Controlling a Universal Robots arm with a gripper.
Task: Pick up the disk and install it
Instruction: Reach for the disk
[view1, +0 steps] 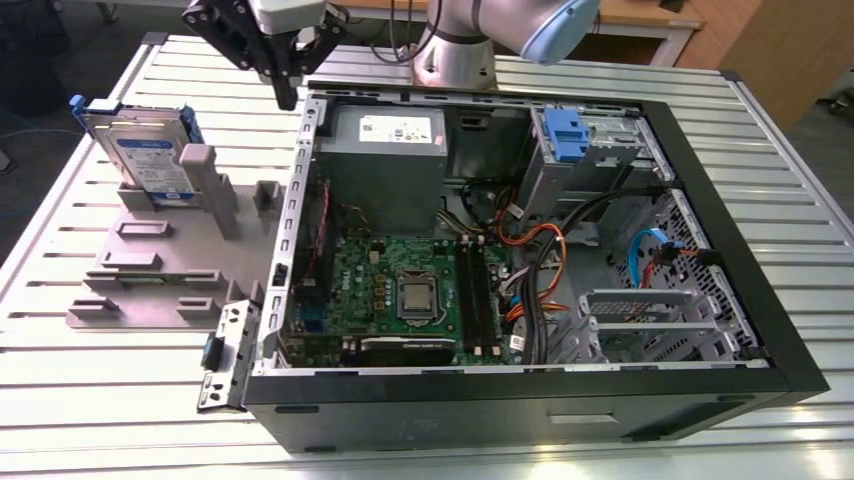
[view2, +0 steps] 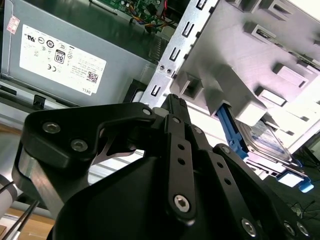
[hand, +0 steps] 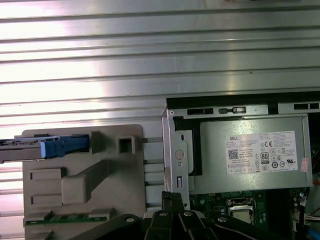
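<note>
My gripper (view1: 284, 97) hung empty, fingers pinched together, above the case wall (view1: 304, 180). The disk (view1: 138, 150) stood upright in the grey fixture (view1: 134, 290), near but apart.

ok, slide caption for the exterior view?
Hand hovers by the open PC case; the disk stands on edge in the grey fixture at the exterior view's left, not yet picked up.

I see the disk (view1: 138, 150) in the exterior view's upper left. It's silver with a white-and-blue label and a blue carrier, standing on edge in a grey fixture (view1: 160, 262).
</note>
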